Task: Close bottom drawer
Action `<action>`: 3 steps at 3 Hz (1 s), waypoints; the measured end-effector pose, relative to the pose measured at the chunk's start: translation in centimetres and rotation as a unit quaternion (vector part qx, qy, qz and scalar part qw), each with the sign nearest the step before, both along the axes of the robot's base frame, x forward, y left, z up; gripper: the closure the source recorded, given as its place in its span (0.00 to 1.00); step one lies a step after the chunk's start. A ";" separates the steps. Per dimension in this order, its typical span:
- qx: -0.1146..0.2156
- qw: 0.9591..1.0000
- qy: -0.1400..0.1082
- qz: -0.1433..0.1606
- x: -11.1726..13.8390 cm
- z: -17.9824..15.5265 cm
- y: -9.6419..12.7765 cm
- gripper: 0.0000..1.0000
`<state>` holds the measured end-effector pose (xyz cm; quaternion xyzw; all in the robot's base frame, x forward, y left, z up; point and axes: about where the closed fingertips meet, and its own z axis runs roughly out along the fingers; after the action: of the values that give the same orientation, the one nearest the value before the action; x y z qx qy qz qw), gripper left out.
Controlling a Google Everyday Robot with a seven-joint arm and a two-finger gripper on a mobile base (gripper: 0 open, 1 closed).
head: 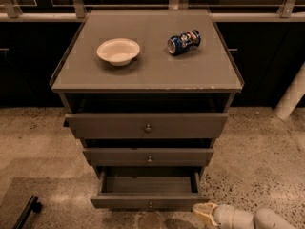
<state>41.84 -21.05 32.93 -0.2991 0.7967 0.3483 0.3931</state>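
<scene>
The bottom drawer (148, 200) is grey, the lowest of three in the cabinet, and stands pulled far out, its empty inside showing. A small round knob (150, 205) sits at the centre of its front. My gripper (204, 211) is at the bottom right, low near the floor, just right of the drawer front's right end. Its yellowish tip points left toward that corner. I cannot tell if it touches the drawer.
The top drawer (147, 125) and middle drawer (148, 156) each stand a little open. On the cabinet top (147, 75) are a white bowl (118, 50) and a blue can (184, 41) lying on its side. A black bar (26, 212) lies on the floor at bottom left.
</scene>
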 end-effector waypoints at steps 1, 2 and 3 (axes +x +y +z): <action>0.035 0.998 0.046 -0.013 -1.1 -6.4 0.9 1.00; 0.039 0.998 0.040 -0.017 -0.8 -7.0 1.1 1.00; 0.046 0.998 0.036 -0.036 0.6 -8.5 0.4 1.00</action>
<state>42.48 -20.67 24.46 -0.2390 0.8038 0.3806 0.3898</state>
